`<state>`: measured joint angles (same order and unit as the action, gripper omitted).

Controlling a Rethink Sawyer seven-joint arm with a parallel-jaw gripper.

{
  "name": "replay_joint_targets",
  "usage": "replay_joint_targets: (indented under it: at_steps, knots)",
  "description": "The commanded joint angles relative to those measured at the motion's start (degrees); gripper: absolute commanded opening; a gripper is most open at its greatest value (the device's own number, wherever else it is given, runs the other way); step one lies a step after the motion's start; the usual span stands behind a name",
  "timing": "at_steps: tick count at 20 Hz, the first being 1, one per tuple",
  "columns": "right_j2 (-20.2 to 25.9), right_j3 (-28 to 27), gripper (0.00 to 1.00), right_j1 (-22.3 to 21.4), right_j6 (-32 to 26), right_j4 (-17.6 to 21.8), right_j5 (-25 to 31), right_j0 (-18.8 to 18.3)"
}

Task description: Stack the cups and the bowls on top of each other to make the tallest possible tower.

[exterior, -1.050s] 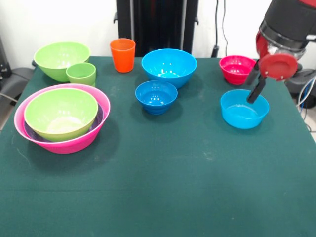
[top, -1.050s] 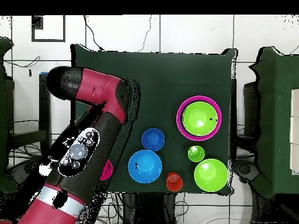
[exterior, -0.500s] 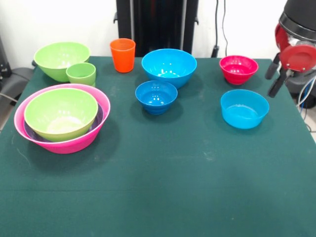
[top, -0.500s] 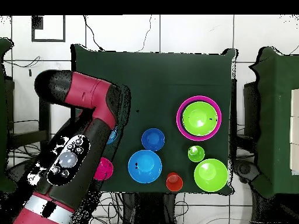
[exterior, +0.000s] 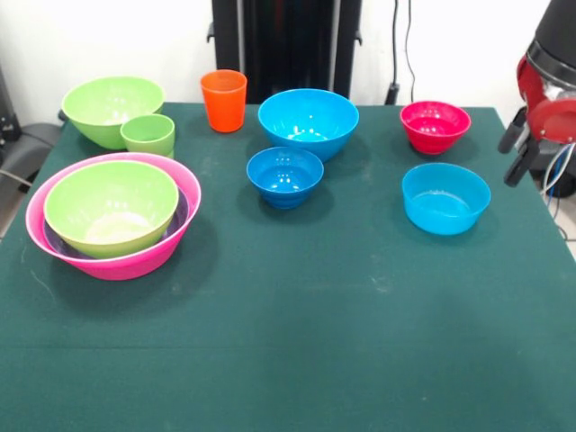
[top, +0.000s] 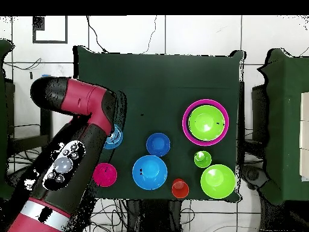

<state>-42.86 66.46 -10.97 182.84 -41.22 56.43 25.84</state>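
Drawn back off the table edge, my gripper (exterior: 519, 155) seems open and empty; a purple bowl and the glossy lime green plastic bowl (exterior: 111, 206) sit nested in the wide pink plastic bowl (exterior: 176, 241).

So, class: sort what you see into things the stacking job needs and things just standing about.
For the job:
- pink bowl, holding a purple bowl and a lime bowl
- second lime bowl
- three blue bowls
- red bowl
- orange cup, green cup
- gripper

Just about:
- green table
- cables
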Motion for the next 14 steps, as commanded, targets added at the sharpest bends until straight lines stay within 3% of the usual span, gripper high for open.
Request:
replay_joint_targets:
  at_steps: [1, 9, 14]
  knots:
    - [7.16, 3.78, 1.0, 6.34, 11.14, 0.6, -5.9, 0.04]
    - [8.45, 5.9, 1.0, 5.06, -0.01, 4.24, -9.07, -1.85]
    - [8.92, 6.19, 1.0, 4.71, -1.49, 5.09, -10.42, -2.05]
